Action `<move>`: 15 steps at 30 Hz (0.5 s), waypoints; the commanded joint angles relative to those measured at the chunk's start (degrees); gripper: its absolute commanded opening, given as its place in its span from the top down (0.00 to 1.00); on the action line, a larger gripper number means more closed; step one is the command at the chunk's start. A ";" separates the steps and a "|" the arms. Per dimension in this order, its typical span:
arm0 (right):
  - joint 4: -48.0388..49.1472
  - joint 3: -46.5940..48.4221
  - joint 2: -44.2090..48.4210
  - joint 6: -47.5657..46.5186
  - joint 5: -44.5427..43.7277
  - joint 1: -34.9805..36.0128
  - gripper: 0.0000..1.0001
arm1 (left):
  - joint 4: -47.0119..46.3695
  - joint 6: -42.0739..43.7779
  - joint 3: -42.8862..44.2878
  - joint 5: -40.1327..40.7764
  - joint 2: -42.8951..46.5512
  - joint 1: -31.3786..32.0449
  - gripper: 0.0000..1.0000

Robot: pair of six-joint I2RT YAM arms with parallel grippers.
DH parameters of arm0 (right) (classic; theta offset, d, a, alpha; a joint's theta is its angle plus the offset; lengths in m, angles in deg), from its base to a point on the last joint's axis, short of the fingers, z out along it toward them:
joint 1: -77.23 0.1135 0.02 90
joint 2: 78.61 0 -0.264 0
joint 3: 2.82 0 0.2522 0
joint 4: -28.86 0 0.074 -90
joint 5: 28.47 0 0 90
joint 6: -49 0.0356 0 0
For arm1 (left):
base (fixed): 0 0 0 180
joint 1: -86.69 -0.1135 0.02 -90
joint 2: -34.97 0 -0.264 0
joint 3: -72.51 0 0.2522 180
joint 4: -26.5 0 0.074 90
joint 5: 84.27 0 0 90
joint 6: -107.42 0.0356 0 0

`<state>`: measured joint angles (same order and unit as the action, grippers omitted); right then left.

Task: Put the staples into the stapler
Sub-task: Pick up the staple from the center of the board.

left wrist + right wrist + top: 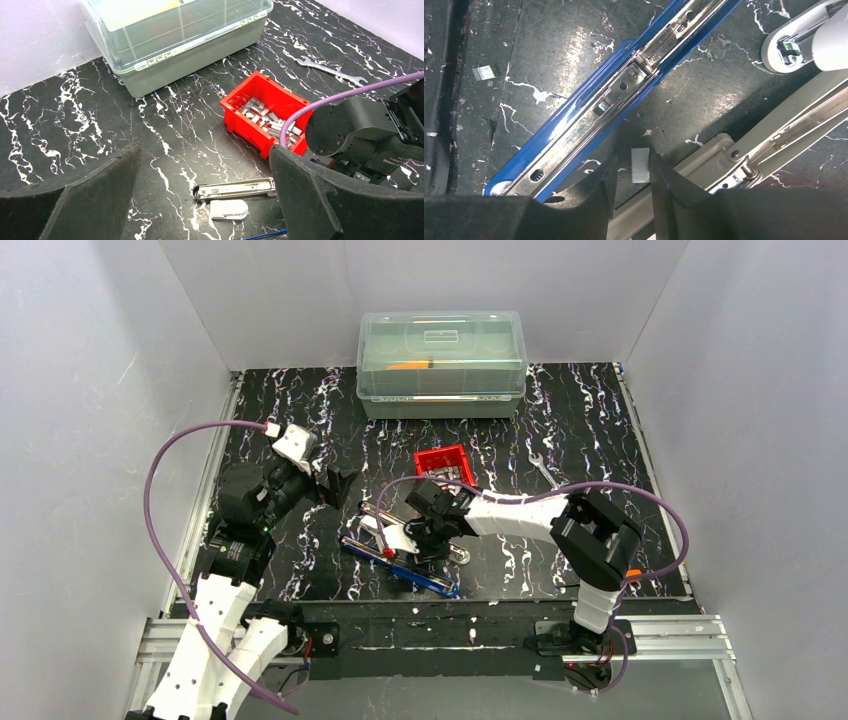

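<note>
Top external view showed a clear lidded box point(441, 360) at the table's 12 o'clock edge, with something orange point(410, 366) dimly visible inside. Near the table's centre a red bin point(245, 131) held a heap of loose staples point(265, 117). A wrench point(331, 70) lay at the bin's 3 o'clock, apart from it. At the bin's 6 o'clock two opened staplers lay side by side: a beige stapler point(234, 190) and, nearer the arms, a blue stapler point(589, 125) with its metal channel bared. In the left wrist view, the right arm's wrist and a purple cable point(320, 102) hid one corner of the bin. The left gripper point(205, 150) hung at the staplers' 10 o'clock, fingers spread wide, holding nothing. The right gripper point(633, 165) pointed down between the two staplers, fingers narrow, with a staple strip point(640, 164) between them against one pad; whether it was clamped could not be told
</note>
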<state>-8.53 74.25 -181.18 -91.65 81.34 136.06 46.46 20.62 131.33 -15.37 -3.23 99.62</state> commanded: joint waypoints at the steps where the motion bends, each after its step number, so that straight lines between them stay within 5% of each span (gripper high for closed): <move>1: -2.81 1.27 -2.56 1.25 2.93 0.15 0.64 | -1.27 0.31 1.35 -1.31 0.14 -0.28 0.02; 15: 0.74 0.92 -1.33 4.03 1.21 -0.32 0.77 | -1.27 0.59 1.94 -2.42 -0.12 -0.32 0.03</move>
<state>-9.08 75.34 -182.22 -89.07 82.87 136.06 46.28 20.82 131.33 -16.25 -3.25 99.60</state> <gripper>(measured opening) 0.255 0.978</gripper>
